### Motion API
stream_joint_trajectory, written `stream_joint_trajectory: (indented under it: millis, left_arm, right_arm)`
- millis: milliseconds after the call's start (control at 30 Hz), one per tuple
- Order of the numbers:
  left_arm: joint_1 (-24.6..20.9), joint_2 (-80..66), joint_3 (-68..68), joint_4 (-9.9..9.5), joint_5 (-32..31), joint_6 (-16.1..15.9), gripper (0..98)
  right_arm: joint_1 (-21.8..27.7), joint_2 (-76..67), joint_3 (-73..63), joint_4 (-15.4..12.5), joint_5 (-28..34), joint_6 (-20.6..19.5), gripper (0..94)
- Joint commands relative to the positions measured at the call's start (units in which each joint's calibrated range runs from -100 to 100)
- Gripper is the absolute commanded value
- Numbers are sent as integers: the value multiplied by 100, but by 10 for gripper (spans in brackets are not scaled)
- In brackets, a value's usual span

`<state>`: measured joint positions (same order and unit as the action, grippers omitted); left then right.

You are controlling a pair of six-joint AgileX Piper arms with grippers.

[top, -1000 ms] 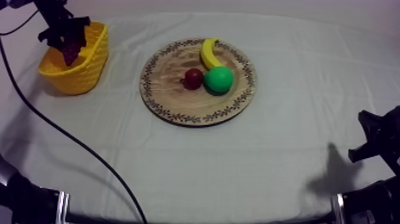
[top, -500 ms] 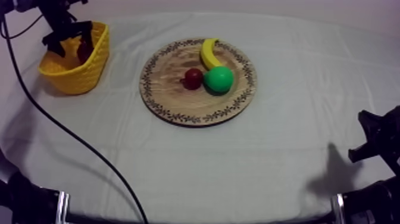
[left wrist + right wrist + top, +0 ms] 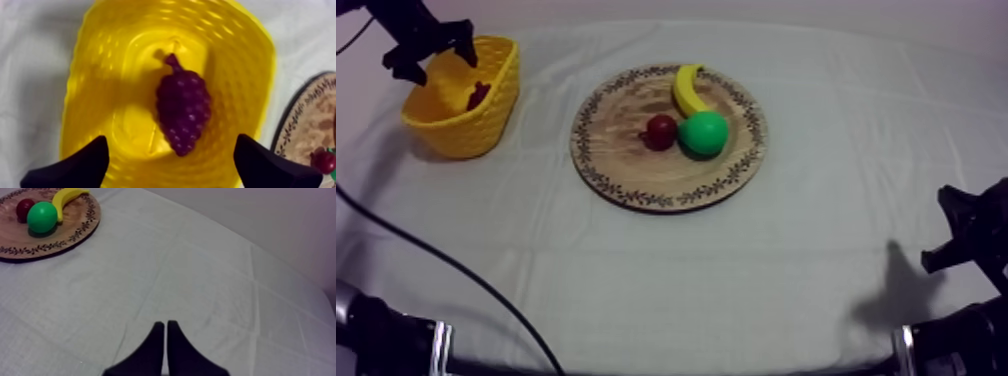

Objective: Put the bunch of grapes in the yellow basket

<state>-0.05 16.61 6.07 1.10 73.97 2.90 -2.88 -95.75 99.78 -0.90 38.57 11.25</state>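
Observation:
The purple bunch of grapes (image 3: 182, 112) lies on the bottom of the yellow basket (image 3: 100, 65), stem toward the far wall. My left gripper (image 3: 170, 150) hangs open above it, one finger (image 3: 75, 167) at each side, touching nothing. From above, the grapes (image 3: 478, 95) show inside the basket (image 3: 466, 125) at the far left, with the left gripper (image 3: 436, 55) over its back rim. My right gripper (image 3: 165, 325) is shut on nothing over bare cloth, resting low at the right (image 3: 946, 230).
The round wooden board (image 3: 636, 170) sits mid-table with a banana (image 3: 686, 88), a green pear (image 3: 704, 132) and a small red fruit (image 3: 660, 131) on it. The board (image 3: 50, 240) lies well to the left of my right gripper. Open cloth spreads in front.
My left gripper let the grapes go into the basket, then rose and drew back toward the far left. The right arm has not moved.

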Motion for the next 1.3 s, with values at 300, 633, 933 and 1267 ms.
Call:
stream_joint_trajectory:
  millis: [300, 633, 933, 1267]
  left_arm:
    - [188, -3196, 3791, -63, -2484, -7, 712]
    - [294, -5360, 5920, -43, -3250, -243, 384]
    - [191, -7523, 7746, -159, -3979, 8, 59]
    - [168, -9394, 8827, -205, -3936, 458, 2]
  right_arm:
    - [-3, 0, 0, -1, -2, 1, 3]
    - [-3, 0, 0, -1, -2, 1, 3]
    - [-3, 0, 0, -1, -2, 1, 3]
    - [-3, 0, 0, -1, -2, -1, 3]
